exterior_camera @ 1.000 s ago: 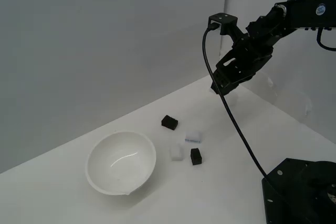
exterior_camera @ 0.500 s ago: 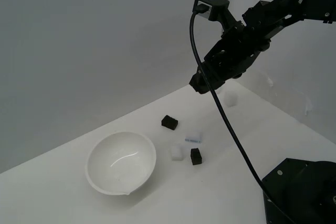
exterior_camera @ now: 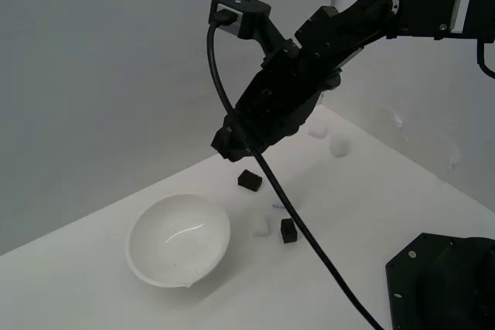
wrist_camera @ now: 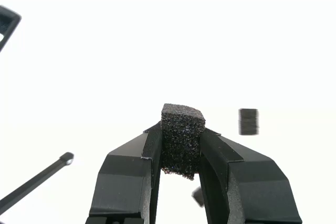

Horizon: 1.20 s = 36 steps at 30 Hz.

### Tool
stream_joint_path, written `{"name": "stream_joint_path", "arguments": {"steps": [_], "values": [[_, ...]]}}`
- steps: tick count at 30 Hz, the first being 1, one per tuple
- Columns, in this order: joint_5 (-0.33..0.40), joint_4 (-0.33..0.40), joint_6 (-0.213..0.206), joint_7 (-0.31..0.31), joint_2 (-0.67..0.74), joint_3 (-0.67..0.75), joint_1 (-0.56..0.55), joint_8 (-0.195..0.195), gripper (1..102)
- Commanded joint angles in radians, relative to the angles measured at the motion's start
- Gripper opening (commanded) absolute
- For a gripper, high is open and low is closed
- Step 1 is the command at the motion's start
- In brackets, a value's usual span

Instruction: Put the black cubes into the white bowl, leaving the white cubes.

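The black two-fingered gripper (wrist_camera: pixel 181 148) was clamped on a small, matte black foam cube (wrist_camera: pixel 181 139), which sat squeezed between the two finger pads with its upper part standing clear of the tips. In the exterior view the gripper (exterior_camera: pixel 228 144) hung in the air above the white tabletop (exterior_camera: pixel 387 206), higher than the wide, glossy white bowl (exterior_camera: pixel 179 239) and towards the exterior view's right of it, with the held cube hidden by the arm. The bowl stood upright on the table, and nothing could be seen inside it.

A second black cube (exterior_camera: pixel 249 181) lay on the table beyond the bowl, just under the gripper. A third black cube (exterior_camera: pixel 288 230) lay to the exterior view's right of the bowl, and a small white cube (exterior_camera: pixel 261 224) rested between it and the bowl's rim, close beside the black one. Two more white cubes (exterior_camera: pixel 329 139) lay well apart from the bowl, far back near the wall. A thick black cable (exterior_camera: pixel 309 241) ran from the arm across the front of the scene
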Motion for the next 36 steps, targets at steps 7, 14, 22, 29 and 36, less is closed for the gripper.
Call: {"name": "stream_joint_path", "arguments": {"steps": [7, 14, 22, 29, 36], "values": [[-0.092, -0.086, -0.077, -0.064, -0.086, -0.081, -0.143, 0.003, 3], [-0.130, -0.124, -0.115, -0.087, -0.161, -0.156, -0.218, 0.005, 3], [-0.130, -0.124, -0.160, -0.097, -0.181, -0.175, -0.230, 0.009, 82], [-0.127, -0.123, -0.160, -0.100, -0.204, -0.196, -0.229, 0.011, 93], [-0.087, -0.081, -0.155, -0.097, -0.167, -0.161, -0.135, 0.034, 93]]}}
